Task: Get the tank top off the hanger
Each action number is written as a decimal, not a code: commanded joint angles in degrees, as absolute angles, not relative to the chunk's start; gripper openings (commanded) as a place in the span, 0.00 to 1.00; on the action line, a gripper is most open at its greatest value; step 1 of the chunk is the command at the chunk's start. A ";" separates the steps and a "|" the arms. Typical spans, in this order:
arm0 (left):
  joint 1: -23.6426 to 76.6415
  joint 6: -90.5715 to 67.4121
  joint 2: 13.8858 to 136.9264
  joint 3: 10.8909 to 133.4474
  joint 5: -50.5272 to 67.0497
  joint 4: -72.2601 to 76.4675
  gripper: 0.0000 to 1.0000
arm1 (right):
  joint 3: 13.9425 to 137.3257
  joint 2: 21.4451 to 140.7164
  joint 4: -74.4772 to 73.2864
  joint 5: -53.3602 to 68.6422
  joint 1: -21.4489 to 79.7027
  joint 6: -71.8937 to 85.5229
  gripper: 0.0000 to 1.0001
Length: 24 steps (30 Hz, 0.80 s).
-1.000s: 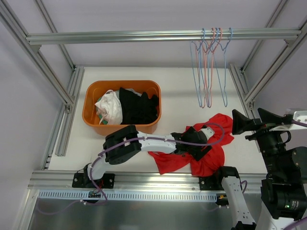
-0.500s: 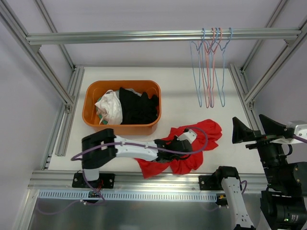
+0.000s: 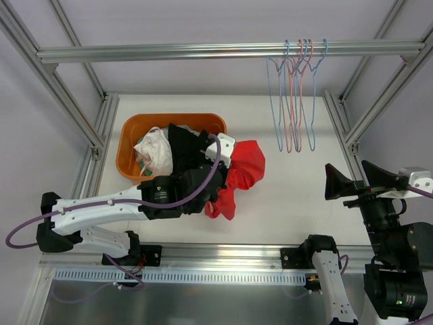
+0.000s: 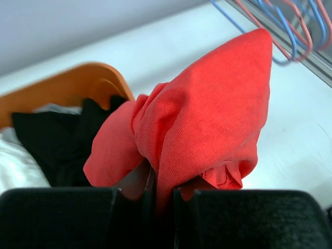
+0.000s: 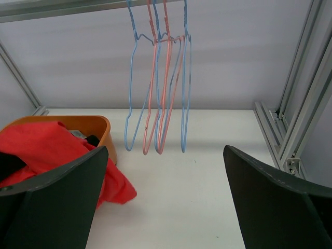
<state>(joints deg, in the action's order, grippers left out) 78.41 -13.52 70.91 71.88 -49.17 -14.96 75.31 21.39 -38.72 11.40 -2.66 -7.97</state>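
Pinches the red tank top (image 4: pixel 207 114) in the left gripper (image 4: pixel 163 199), fingers narrow on one bunched fold. Holds it lifted just beside the right rim of the orange basket (image 3: pixel 128 128), tail hanging toward the table (image 3: pixel 291 196). Shows no hanger in the garment; wire hangers (image 3: pixel 294 101) on the rail close together. Leaves the right gripper (image 3: pixel 357 179) wide and holding nothing.

Could slip off that thin fold on a fast swing. Could drape over the rim instead of landing inside, if the basket is the target. Could snag the tail on the rim. Could drag out the black clothes (image 3: pixel 186 145) if lowered too deep. Cannot tell how much fabric sits between the pads.
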 commanded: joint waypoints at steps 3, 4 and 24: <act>77.70 1.38 68.73 83.39 -59.68 -15.56 0.00 | 75.23 21.18 -35.24 11.69 -2.90 -7.30 0.99; 76.83 2.19 68.82 84.80 -59.07 -15.64 0.00 | 75.15 21.27 -35.16 11.69 -2.90 -7.38 0.99; 46.86 5.89 68.03 86.23 -21.01 -20.65 0.00 | 74.36 20.74 -33.93 14.41 -2.90 -7.30 0.99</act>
